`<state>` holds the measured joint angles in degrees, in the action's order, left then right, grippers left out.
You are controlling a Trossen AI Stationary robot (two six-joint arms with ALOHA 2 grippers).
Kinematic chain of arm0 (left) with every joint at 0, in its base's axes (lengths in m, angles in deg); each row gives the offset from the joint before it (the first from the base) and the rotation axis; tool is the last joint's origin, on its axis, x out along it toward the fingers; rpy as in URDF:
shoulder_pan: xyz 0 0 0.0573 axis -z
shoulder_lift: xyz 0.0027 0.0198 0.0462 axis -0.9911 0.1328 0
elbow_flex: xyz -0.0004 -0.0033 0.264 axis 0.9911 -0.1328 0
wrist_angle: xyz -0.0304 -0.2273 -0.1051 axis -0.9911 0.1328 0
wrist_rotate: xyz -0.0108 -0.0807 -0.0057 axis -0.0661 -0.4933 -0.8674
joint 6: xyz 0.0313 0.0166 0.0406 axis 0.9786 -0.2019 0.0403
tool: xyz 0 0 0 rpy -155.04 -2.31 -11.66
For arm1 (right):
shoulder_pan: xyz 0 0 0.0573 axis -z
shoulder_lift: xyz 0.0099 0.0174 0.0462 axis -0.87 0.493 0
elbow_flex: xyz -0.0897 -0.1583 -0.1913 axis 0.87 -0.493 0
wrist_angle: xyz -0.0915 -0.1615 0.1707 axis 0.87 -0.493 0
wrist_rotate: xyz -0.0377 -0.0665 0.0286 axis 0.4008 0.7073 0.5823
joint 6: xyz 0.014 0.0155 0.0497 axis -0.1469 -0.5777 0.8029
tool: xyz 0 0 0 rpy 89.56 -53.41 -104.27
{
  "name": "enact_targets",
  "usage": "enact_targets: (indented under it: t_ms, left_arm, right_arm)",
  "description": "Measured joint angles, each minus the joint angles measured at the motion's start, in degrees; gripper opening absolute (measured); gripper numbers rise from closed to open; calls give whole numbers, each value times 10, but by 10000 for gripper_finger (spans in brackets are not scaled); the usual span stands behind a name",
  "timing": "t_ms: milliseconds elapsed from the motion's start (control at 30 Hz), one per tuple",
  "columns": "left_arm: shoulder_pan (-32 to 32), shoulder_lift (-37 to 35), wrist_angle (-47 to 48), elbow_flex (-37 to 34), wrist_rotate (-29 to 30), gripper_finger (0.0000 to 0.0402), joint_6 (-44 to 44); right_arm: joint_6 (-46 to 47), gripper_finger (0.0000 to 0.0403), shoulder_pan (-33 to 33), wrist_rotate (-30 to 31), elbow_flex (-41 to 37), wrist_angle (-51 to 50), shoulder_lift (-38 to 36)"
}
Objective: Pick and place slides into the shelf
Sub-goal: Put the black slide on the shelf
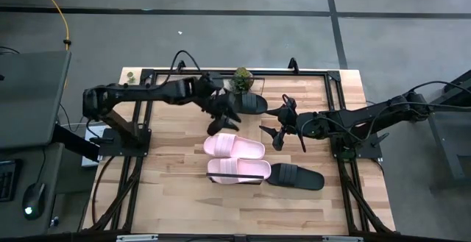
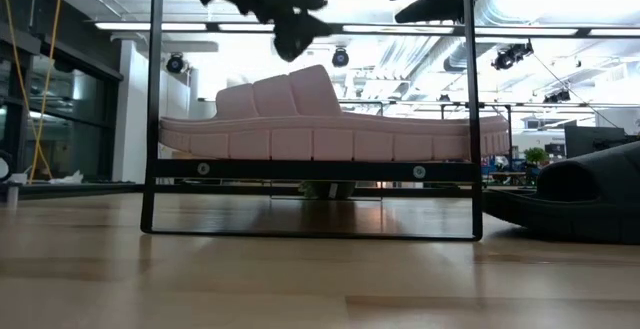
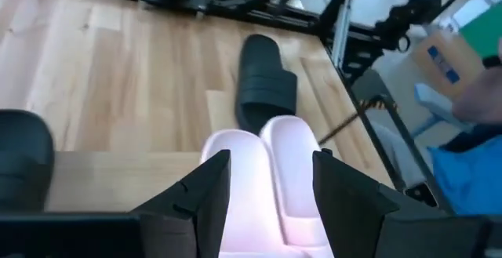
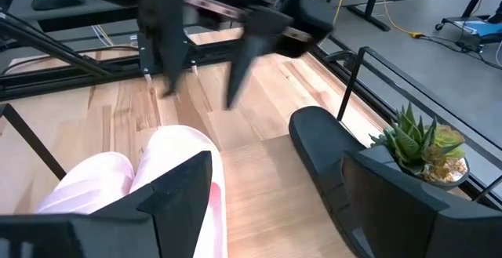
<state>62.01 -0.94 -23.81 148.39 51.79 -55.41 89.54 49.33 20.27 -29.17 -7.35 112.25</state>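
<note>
Hovering just above centre of the high view, the left gripper [image 1: 223, 117] hangs over the upper pink slide [image 1: 234, 147]; its wrist view shows both fingers [image 3: 205, 195] spread with the plain ends of the 2 pink slides in view between them. The right gripper [image 1: 283, 128] waits right of centre in the high view, its fingers [image 4: 176, 187] spread wide and holding nothing. The 2 pink slides lie side by side at centre; the lower pink slide [image 1: 237, 170] sits on the shelf [image 1: 235, 181], whose thin black frame [image 2: 312, 169] carries it clear of the table in the low view; whether the upper pink one also rests on that shelf I cannot tell. 1 black slide [image 1: 296, 176] lies just right of the lower pink one, and the other black slide [image 1: 246, 104] lies near the small potted plant [image 1: 242, 79] at the top of the table [image 1: 176, 190]. Judging from this, the step in hand is the empty left gripper's retreat from the pink slides; the next move takes it back to the left, leaving the upper pink slide where it is.
</note>
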Motion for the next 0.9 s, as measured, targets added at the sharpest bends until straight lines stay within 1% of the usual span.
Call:
enact_targets:
  t_ms: [67,233,367,467,533,667,833,900]
  left_arm:
    - [20,-8,7,0,33,165,0]
    - [71,-24,36,0,158,159,-10]
    - [115,-31,60,0,235,153,-11]
    - [148,-38,79,-1,263,149,-11]
    - [170,-48,75,1,279,147,-10]
    - [202,-87,107,0,320,141,-7]
    - [235,-147,135,0,388,134,-6]
    - [248,-171,129,-11,416,130,-2]
  right_arm:
    - [0,275,0,-4,0,0,0]
    - [0,275,0,-6,0,0,0]
    - [0,275,-1,-7,0,-3,0]
    - [0,275,-1,-8,0,-5,0]
    - [0,275,-1,-8,0,-5,0]
    - [1,275,-1,-8,0,-5,0]
    - [1,275,-1,-9,0,-4,0]
    - [1,275,-1,-9,0,-6,0]
